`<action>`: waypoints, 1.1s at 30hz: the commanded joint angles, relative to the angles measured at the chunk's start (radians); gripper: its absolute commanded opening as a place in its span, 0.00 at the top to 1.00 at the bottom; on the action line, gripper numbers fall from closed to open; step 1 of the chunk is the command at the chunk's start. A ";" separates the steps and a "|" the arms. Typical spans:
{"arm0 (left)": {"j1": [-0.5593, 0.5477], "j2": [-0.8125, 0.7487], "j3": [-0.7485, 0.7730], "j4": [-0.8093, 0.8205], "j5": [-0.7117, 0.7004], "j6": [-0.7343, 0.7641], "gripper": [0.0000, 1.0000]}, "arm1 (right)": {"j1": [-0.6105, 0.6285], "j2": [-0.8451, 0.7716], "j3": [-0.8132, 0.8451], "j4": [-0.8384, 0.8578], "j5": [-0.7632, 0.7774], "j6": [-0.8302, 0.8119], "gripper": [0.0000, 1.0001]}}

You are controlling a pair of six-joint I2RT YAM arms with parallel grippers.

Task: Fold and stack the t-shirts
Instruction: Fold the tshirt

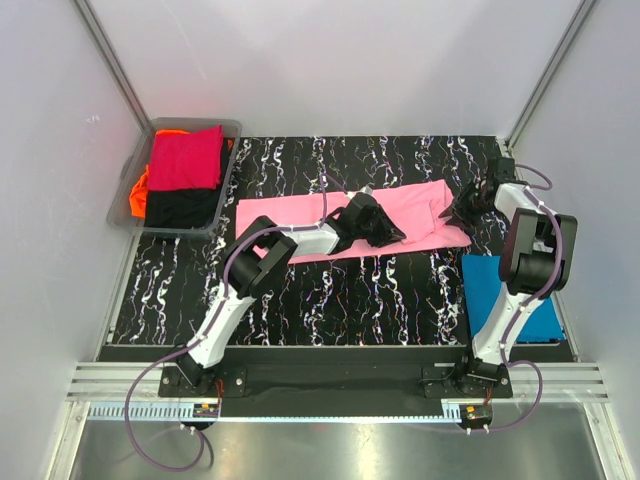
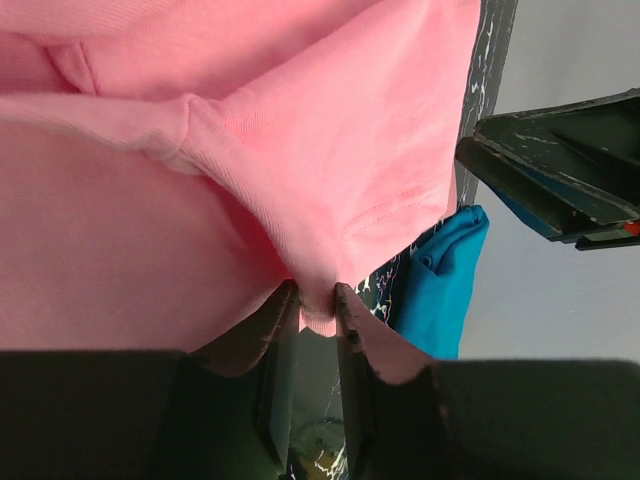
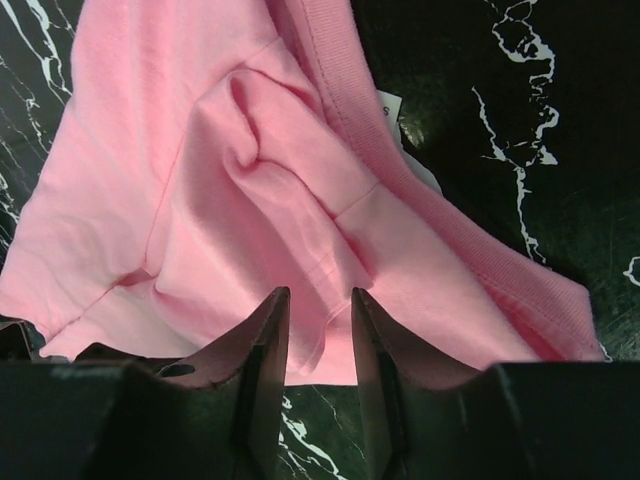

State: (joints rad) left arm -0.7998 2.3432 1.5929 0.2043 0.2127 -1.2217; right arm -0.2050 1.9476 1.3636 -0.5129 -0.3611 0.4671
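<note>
Left jaws: closed to a narrow slit on the hem of the pink t-shirt (image 2: 330,120), with a tongue of cloth pinched between them at the bottom centre of the left wrist view. Right jaws: still part open, with a rumpled fold of the same shirt (image 3: 200,150) just beyond them, not yet held, near the ribbed collar. In the top view the pink t-shirt (image 1: 290,215) lies as a long strip across the middle of the black marbled desk (image 1: 330,300), its long axis running left to right (the right end sits slightly higher in the frame). The left jaws hold its lower edge right of centre; the right jaws are at its right end, not yet closed on it, so the free length of the strip extends leftward from both. The right arm (image 1: 530,240) is nearer the right end, and the left arm (image 1: 255,265) reaches across from the lower left. The next fold probably turns on carrying the right end leftward along that axis. The blue t-shirt (image 1: 487,280) lies folded at lower right, just below the strip's right end. The bin (image 1: 195,122) at upper left holds the crimson (image 1: 187,158), orange (image 1: 138,195) and black (image 1: 180,208) shirts.
</note>
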 commanded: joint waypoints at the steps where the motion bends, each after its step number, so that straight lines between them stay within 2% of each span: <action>1: 0.002 -0.007 0.036 0.058 0.017 -0.007 0.77 | -0.004 0.014 0.022 0.017 0.008 -0.013 0.61; 8: 0.020 -0.018 0.045 0.038 0.037 -0.001 0.88 | -0.004 0.036 0.045 0.007 0.043 -0.028 0.61; 20: 0.042 -0.035 0.061 0.010 0.057 0.011 0.91 | -0.004 0.045 0.038 -0.007 0.062 -0.051 0.57; 27: 0.047 -0.028 0.075 0.003 0.070 0.010 0.91 | -0.004 0.073 0.061 -0.007 0.027 -0.045 0.62; 29: 0.045 -0.028 0.079 -0.006 0.071 0.013 0.91 | -0.004 0.083 0.069 -0.006 0.024 -0.039 0.67; 31: 0.048 -0.028 0.081 -0.011 0.076 0.011 0.91 | -0.004 0.089 0.080 -0.007 0.016 -0.033 0.79; 32: 0.048 -0.028 0.082 -0.011 0.077 0.011 0.92 | -0.004 0.083 0.083 -0.007 0.016 -0.027 0.92; 33: 0.051 -0.028 0.082 -0.014 0.079 0.011 0.92 | -0.004 0.076 0.083 -0.006 0.020 -0.021 0.96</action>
State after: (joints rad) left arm -0.7582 2.3432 1.6306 0.1726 0.2661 -1.2274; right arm -0.2050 2.0361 1.4006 -0.5201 -0.3286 0.4393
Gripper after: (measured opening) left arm 0.089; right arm 0.091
